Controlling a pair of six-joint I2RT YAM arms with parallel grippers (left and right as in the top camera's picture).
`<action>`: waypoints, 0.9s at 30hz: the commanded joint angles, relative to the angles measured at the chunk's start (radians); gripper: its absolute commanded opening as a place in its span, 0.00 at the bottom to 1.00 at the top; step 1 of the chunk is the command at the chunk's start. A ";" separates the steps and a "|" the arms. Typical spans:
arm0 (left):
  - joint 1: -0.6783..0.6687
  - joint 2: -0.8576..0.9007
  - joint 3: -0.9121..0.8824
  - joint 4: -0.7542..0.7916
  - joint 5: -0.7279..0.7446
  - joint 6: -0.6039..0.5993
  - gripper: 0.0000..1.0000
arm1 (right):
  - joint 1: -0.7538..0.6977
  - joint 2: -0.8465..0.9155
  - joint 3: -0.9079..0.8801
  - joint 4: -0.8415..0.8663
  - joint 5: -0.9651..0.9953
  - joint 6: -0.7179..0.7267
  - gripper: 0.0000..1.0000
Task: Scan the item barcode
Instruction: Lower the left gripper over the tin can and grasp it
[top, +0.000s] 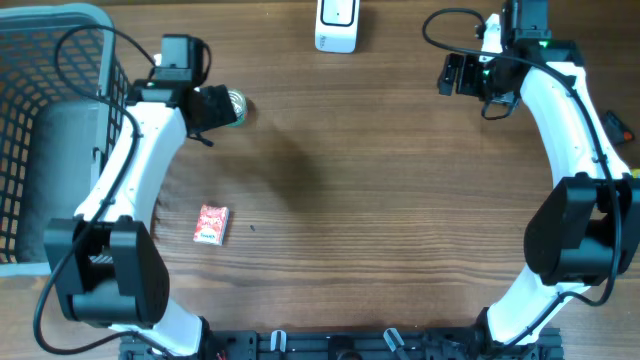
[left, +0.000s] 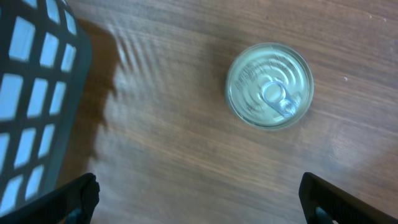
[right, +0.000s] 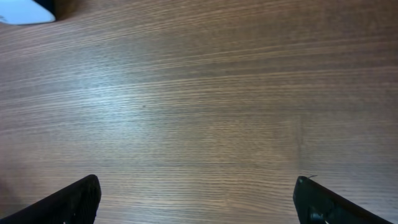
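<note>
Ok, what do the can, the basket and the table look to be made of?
Can: metal, shiny ribbed lid with a pull tab. Basket: likely plastic, matte grey moulded grid. Table: wood or wood-look laminate, visible brown grain; which one is unclear.

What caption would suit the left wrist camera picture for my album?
Open left end effector looking down on a pull-tab can standing on the wooden table, with a basket alongside.

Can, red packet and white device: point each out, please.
can (left: 269, 86), left wrist view, middle of its pull-tab lid.
red packet (top: 211, 223), overhead view, printed top face.
white device (top: 337, 24), overhead view, white body.
</note>
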 joint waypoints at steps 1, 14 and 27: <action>0.021 0.017 0.003 0.033 0.064 0.083 1.00 | 0.030 0.013 0.006 0.011 -0.004 -0.011 1.00; 0.021 0.184 0.003 0.152 0.196 -0.129 1.00 | 0.051 0.013 0.005 0.022 -0.004 -0.011 1.00; -0.029 0.248 0.003 0.306 0.201 -0.253 1.00 | 0.051 0.013 0.005 0.025 -0.004 -0.011 1.00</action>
